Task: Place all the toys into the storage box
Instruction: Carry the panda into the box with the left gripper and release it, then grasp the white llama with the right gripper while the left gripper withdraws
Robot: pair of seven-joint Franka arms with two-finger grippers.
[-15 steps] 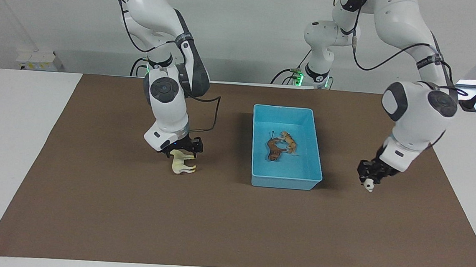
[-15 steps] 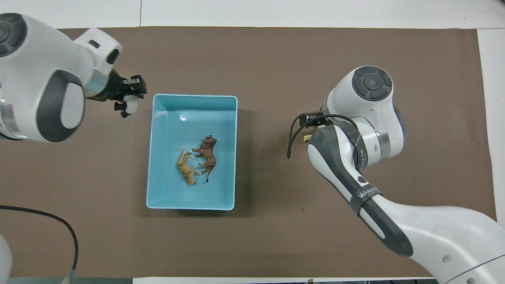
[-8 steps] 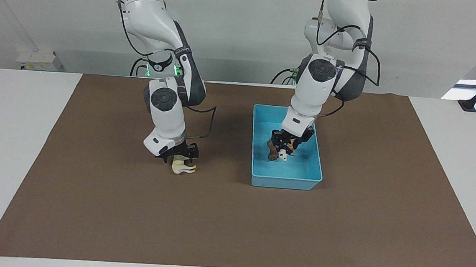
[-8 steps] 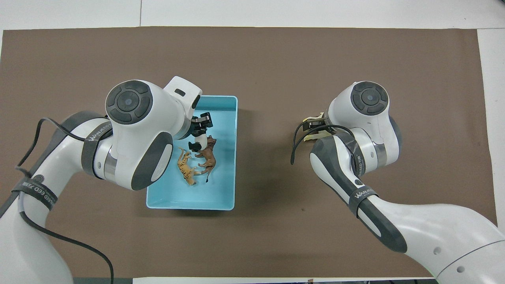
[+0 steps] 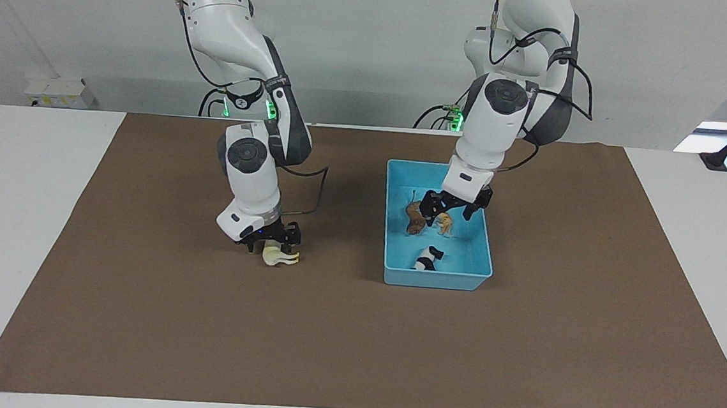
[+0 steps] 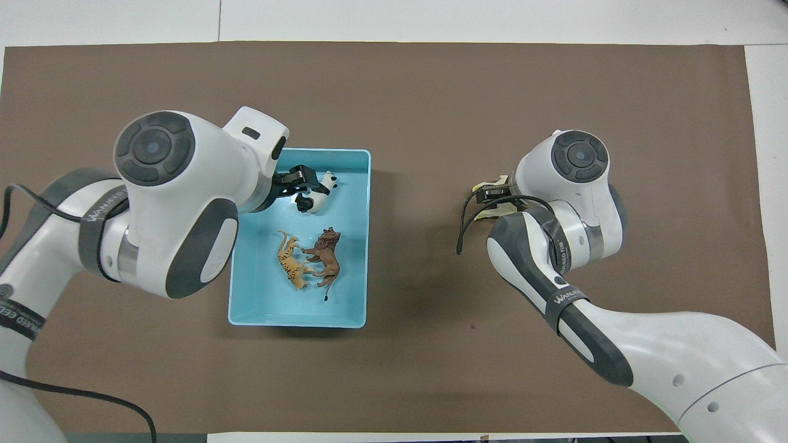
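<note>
The light blue storage box [image 5: 436,278] sits on the brown mat toward the left arm's end. In it lie the orange tiger [image 6: 289,266], the brown lion [image 6: 325,255] and the black-and-white panda [image 5: 427,258], which lies in the part of the box farthest from the robots. My left gripper [image 5: 449,209] is open and empty, up in the air over the box. My right gripper [image 5: 271,241] is down at the mat, starting to close on the cream-white horse [image 5: 280,258], which is tipped over with its legs sticking out sideways. From overhead the right arm hides most of the horse [image 6: 490,184].
The brown mat [image 5: 354,344] covers most of the white table. The box [image 6: 295,320] stands between the two grippers. A small white box [image 5: 58,92] sits off the mat near the right arm's base.
My left gripper carried the panda from the mat to over the box, opened and let it drop in. My right gripper came down onto the horse, which already lay on its side.
</note>
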